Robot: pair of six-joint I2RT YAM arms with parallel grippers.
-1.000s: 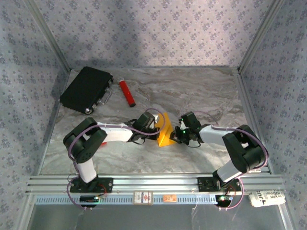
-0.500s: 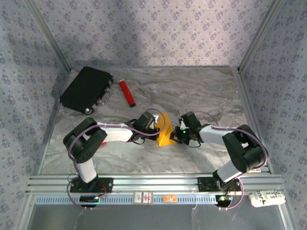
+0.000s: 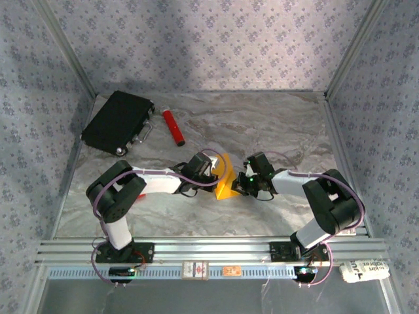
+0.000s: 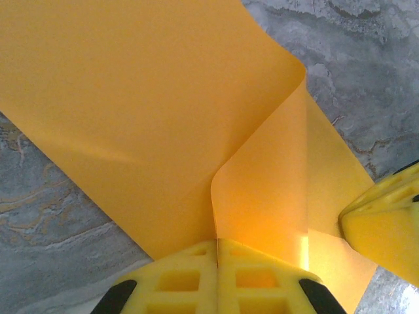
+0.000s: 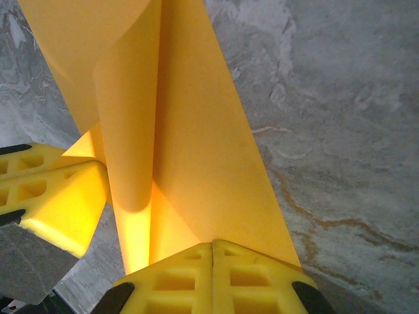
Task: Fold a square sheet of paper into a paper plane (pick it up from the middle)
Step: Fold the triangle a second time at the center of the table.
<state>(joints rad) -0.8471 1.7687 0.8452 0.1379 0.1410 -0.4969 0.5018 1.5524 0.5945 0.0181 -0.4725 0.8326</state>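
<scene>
Jaws of left gripper point(image 4: 217, 245): pressed flat together, pinching a fold of the square sheet of paper point(image 4: 131, 98). Jaws of right gripper point(image 5: 213, 247): likewise closed on the sheet, gripping it from the right side. Sheet stands up off the worktop point(image 3: 281, 124) between the two grippers, around the middle, bent into upright flaps with a soft rounded curl. Far left: black case point(image 3: 118, 122), with red cylinder point(image 3: 173, 127) just right of it, both well apart from the paper.
</scene>
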